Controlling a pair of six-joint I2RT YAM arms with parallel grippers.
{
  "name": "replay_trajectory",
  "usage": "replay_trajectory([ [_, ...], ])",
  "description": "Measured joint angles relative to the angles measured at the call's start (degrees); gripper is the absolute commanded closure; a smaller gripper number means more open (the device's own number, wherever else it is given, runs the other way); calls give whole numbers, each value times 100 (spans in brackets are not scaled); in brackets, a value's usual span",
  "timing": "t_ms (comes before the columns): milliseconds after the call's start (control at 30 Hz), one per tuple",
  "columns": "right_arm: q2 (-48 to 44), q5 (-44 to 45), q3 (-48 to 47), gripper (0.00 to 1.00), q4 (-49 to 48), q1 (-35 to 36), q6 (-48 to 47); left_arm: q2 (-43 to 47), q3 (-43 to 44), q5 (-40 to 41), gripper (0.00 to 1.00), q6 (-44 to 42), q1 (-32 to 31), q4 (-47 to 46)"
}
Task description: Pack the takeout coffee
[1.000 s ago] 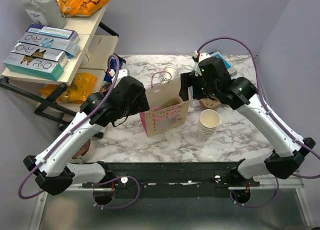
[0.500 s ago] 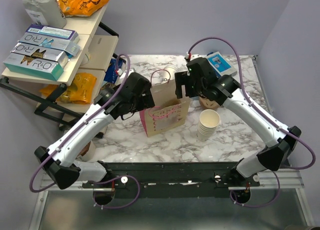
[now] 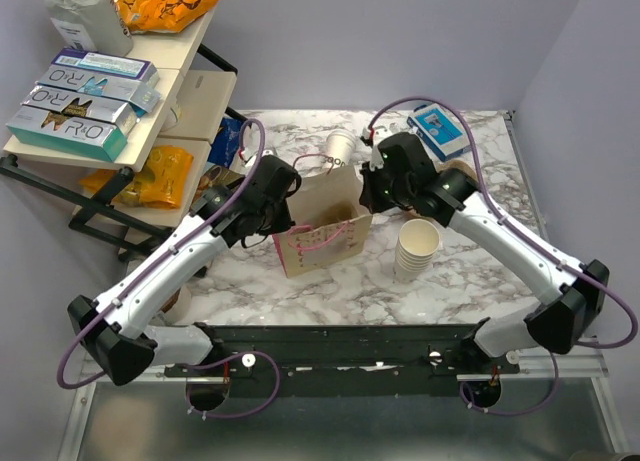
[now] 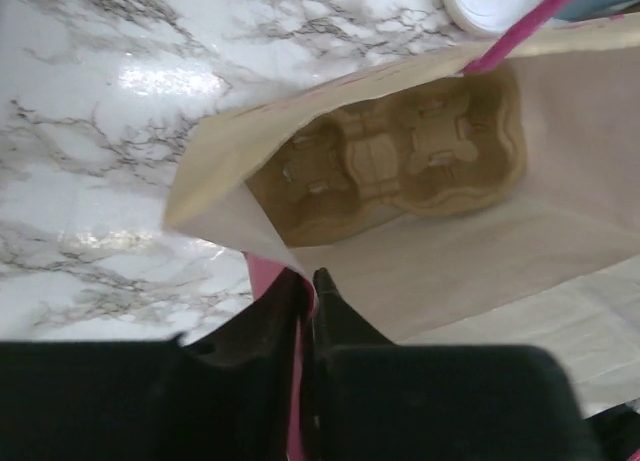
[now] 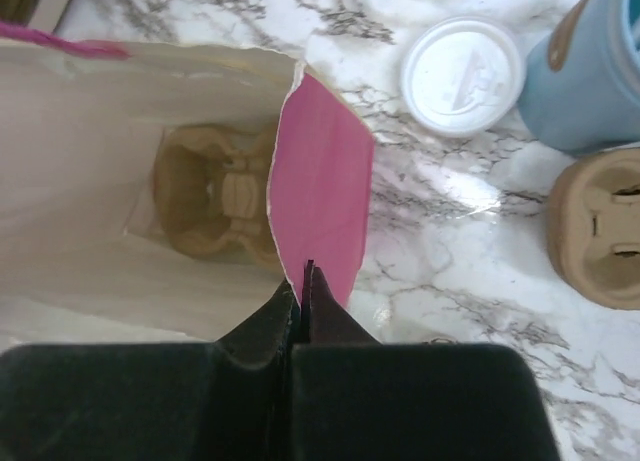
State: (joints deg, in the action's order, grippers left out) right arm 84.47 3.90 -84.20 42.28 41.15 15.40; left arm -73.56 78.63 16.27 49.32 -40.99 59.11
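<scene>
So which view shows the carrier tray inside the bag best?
Left wrist: the tray shows nearly whole inside the bag. Right wrist shows it part-hidden behind the pink gusset; top external gives only a shadowed sliver.

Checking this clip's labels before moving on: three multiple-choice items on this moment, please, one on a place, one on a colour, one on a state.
1. Where is the takeout coffee? A on the table behind the bag; B inside it; C held in the air.
2. What colour is the bag's side panel? A green; B pink; C black.
3. How do the left gripper and right gripper stand? A both open; B one holds the coffee; C both shut on the bag's rim.
A, its white lid shows on the marble beyond the bag; B, the right wrist view shows it pink; C, each wrist view shows fingers pinched on paper.
</scene>
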Motion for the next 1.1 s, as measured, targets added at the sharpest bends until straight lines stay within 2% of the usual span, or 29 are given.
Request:
replay_trajectory([
  [167,-901,-553,911,99,-741,2,-442,544,-387,-63,99,-44,-234,-125],
  [367,-1930,-1161,2096,99,-2210,162,-1084,1349,-820,481,100,-33,-909,-483],
  [500,-2096,-1279,2614,95,-3084,247,-1296,1764,-1252,970,100,-98,-1268,-798],
  [533,-2096,-1266,2682,91,-3202,254,-1314,1862,-1410,1036,100,-127,-1338,-901],
  [700,-2098,-931,2994,89,-3545,280,-1287,2280,-2118,1152,100,-179,-1502,-1386],
  [733,-2100,-863,3077,81,-3582,280,-1237,2339,-2218,1152,100,-184,-1537,-1453],
  [800,-2118,-699,3254,74,-3624,280,-1108,2483,-2452,1117,100,-264,-1620,-1705],
  [833,-2127,-634,3329,65,-3617,282,-1038,2542,-2546,1088,100,-332,-1679,-1821],
  [1000,-2260,-446,3471,52,-3493,289,-750,2573,-2673,1032,100,-538,-1956,-2063],
  [1033,-2317,-411,3471,44,-3434,291,-713,2538,-2673,1040,100,-568,-2041,-2090],
  [1100,-2452,-352,3471,37,-3265,293,-619,2446,-2669,1078,100,-625,-2253,-2144],
])
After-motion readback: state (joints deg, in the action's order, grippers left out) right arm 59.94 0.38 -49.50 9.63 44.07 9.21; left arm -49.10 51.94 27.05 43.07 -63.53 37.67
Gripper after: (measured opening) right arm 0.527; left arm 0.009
